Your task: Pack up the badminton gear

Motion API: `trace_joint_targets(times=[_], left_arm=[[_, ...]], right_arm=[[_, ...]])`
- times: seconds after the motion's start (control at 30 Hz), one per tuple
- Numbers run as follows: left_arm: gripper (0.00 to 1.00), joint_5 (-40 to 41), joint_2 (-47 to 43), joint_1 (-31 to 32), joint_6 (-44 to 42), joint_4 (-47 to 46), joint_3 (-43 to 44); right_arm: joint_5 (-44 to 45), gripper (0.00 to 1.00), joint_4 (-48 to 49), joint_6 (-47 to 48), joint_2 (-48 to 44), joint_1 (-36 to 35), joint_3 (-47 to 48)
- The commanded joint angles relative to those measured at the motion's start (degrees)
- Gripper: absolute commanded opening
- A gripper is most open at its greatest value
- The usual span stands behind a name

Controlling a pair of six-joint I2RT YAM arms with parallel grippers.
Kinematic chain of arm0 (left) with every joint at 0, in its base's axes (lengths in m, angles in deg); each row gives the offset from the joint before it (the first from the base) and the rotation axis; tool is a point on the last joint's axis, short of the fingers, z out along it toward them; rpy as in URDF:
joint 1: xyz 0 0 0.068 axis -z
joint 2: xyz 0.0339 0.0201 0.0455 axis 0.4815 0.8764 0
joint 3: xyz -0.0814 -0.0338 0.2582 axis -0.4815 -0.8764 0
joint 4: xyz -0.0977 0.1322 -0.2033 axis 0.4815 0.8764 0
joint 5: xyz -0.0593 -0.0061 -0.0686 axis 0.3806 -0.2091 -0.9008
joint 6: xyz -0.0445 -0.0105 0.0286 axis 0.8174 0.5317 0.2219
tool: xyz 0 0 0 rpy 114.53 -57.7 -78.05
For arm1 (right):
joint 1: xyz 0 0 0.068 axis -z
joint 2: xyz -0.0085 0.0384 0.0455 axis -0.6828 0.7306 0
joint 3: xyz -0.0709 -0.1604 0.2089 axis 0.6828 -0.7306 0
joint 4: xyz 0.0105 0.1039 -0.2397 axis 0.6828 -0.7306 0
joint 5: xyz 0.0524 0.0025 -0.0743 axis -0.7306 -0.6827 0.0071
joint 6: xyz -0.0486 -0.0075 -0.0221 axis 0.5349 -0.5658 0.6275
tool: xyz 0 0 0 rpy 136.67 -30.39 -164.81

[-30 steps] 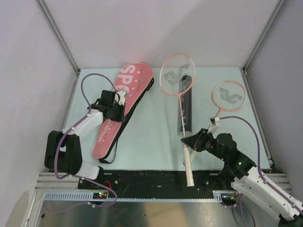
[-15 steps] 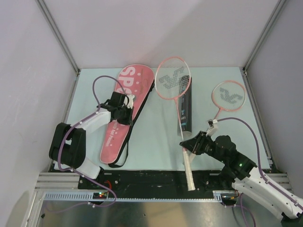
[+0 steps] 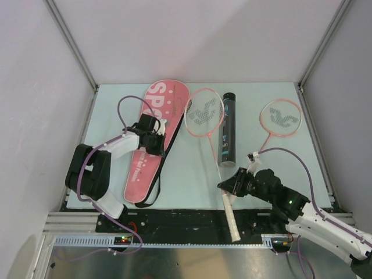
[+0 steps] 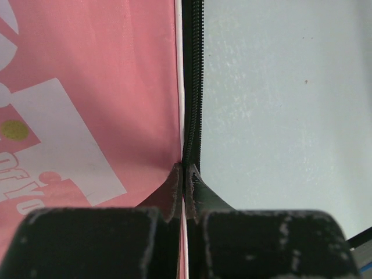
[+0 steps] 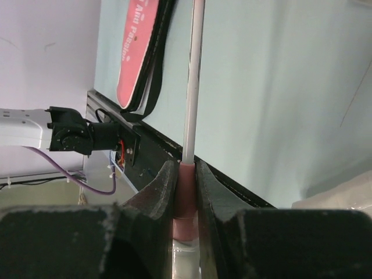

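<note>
Fingertips of the left gripper are pressed together on the black zipper edge of the pink racket case, with no gap between the pads and a fold of the fabric pinched up between them. From above, this gripper sits over the case's right edge, about halfway along its length. The case lies slanted across the left half of the tabletop. Its broad white-lettered end points toward the far edge and its narrow end toward the near left corner, where a black strap loops out beside it.

The right gripper clamps narrowly on the pink collar where a racket's thin shaft meets its white handle. In the overhead view this gripper is close to the near edge, right of centre. The held racket runs from there toward the far edge, its pink-framed head lying between the case and the black printed tube, just beside both. Whether it touches either I cannot tell. Its white handle reaches past the near edge over the black rail.

The tube lies lengthwise near the middle of the tabletop. The second racket rests apart from it toward the right edge, head toward the far right corner.
</note>
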Motion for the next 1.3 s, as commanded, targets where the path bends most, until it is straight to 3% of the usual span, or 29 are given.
trace_joint_targets(times=[0.0, 0.27, 0.73, 1.03, 1.27], left_arm=[[0.0, -3.2, -0.7, 0.7, 3.1, -1.2, 2.7], [0.0, -4.4, -3.5, 0.9, 5.1, -2.1, 1.6], [0.0, -6.8, -3.8, 1.5, 6.1, -4.3, 0.2], [0.0, -7.6, -3.7, 1.7, 6.1, -4.8, 0.3], [0.0, -7.0, -3.8, 1.7, 7.0, -5.1, -0.2]], right_arm=[[1.9, 0.0, 1.8, -3.5, 1.9, -0.9, 0.6], [5.7, 0.0, 5.8, -5.5, 6.1, -1.4, 1.8], [-0.1, 0.0, 18.4, -9.4, 13.1, -1.5, 1.6], [-2.3, 0.0, 21.1, -12.2, 14.7, -1.4, 0.4], [0.0, 0.0, 17.2, -13.8, 12.8, -0.8, 0.0]])
